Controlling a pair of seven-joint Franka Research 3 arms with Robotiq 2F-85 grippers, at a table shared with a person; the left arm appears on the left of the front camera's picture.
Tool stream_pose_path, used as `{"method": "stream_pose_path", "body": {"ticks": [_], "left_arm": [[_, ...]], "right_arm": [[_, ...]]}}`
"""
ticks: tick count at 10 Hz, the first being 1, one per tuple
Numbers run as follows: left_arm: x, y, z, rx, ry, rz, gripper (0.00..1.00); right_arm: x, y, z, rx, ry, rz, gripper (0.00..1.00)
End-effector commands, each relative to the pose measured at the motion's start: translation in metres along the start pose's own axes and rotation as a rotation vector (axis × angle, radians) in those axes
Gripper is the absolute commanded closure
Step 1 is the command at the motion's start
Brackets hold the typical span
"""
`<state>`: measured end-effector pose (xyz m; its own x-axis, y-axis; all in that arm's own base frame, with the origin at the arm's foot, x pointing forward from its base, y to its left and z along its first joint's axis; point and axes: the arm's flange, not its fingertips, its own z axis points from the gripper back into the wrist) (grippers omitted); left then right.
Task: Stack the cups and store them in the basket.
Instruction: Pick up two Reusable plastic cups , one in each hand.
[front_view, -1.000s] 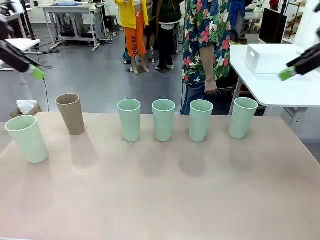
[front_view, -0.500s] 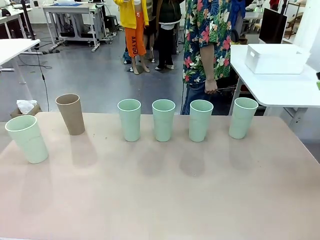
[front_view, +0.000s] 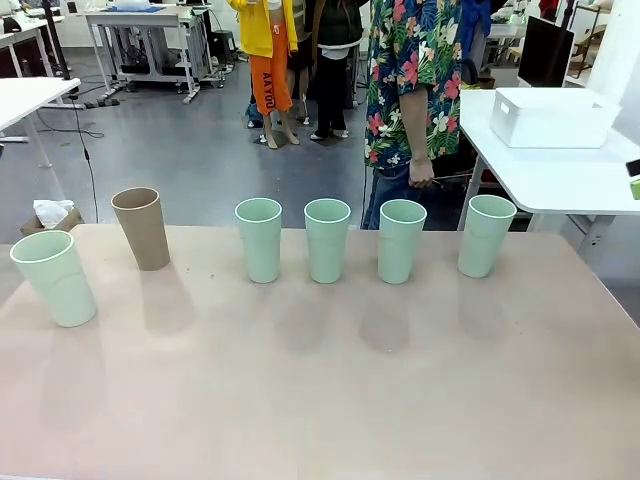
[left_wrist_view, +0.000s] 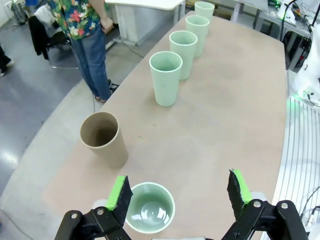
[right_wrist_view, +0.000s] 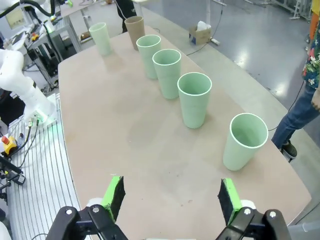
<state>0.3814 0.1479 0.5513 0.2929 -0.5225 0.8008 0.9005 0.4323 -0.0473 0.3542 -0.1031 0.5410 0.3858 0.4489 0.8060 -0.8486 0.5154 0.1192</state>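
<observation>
From where I stand, a pale beige table (front_view: 320, 400) sits on a glossy grey floor (front_view: 200, 150). Beyond it are a white side table (front_view: 560, 185) on the right, a metal-framed workbench (front_view: 140, 17) far back, and a cardboard box (front_view: 70, 220) on the floor at left.

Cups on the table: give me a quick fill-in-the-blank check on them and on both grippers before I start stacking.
The tan-brown matte plastic tumbler stands second from the robot's ____ end of the row.
The pale mint green plastic tumblers number ____.
Every one of the six stands ____, mouth up, none stacked.
The left gripper and the right gripper both hold nothing, jaws ____.
Missing words: left; five; upright; open.
</observation>
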Motion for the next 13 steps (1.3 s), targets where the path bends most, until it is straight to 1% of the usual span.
{"method": "stream_pose_path", "body": {"ticks": [1, 2, 3, 4, 13], "left_arm": [[0.0009, -0.0086, -0.0016, 0.015, -0.045, -0.037, 0.0], [-0.0003, -0.0115, 0.0001, 0.042, -0.059, -0.027, 0.0], [0.0006, -0.0112, 0.0016, 0.077, -0.043, 0.002, 0.0], [0.0023, -0.0034, 0.0007, 0.014, -0.019, -0.003, 0.0], [0.0023, -0.0034, 0.0007, 0.014, -0.019, -0.003, 0.0]], "right_arm": [[-0.0046, -0.0002, -0.0027, 0.012, -0.035, 0.032, 0.0], [-0.0042, 0.0005, -0.0037, 0.024, -0.034, 0.049, 0.0], [-0.0005, 0.0005, 0.0001, 0.003, -0.005, 0.004, 0.0], [-0.0005, 0.0005, 0.0001, 0.003, -0.005, 0.004, 0.0], [-0.0005, 0.0005, 0.0001, 0.003, -0.005, 0.004, 0.0]]}}
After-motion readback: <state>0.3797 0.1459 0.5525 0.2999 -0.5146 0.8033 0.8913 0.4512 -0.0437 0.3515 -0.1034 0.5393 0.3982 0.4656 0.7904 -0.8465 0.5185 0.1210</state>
